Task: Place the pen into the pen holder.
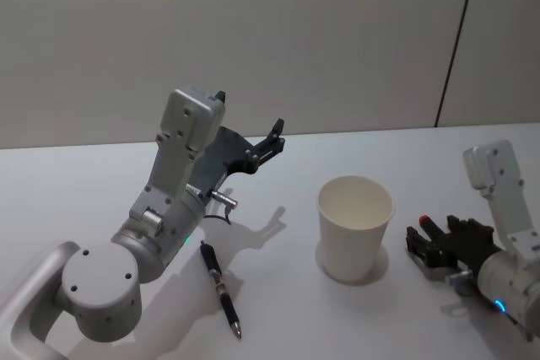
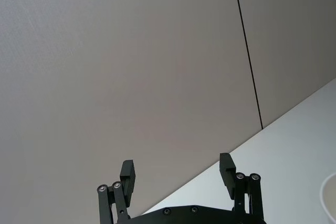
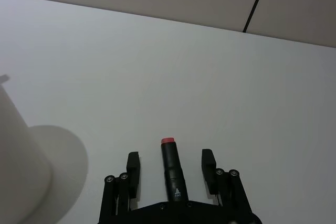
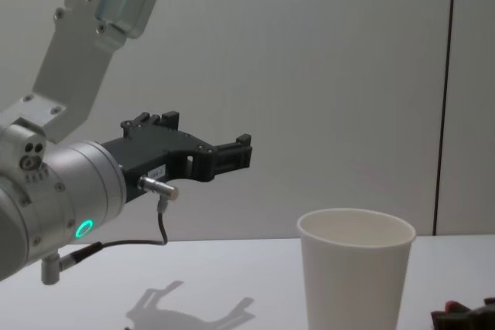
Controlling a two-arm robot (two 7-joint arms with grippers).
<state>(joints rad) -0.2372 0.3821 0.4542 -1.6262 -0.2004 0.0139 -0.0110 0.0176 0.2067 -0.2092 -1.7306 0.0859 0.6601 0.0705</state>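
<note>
A flat white table (image 1: 76,183) lies near. Far behind it stands a plain grey wall (image 1: 253,31) — with a thin dark line (image 1: 456,40) on the right.

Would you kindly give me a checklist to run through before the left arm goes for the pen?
1. Pen lies free on the table: ok.
2. Cup upright, mouth clear: ok.
3. Left gripper open and empty: ok.
4. Left gripper over the pen: not ok; raised, aimed at the wall.
5. Right gripper low beside the cup, not touching it: ok.
</note>
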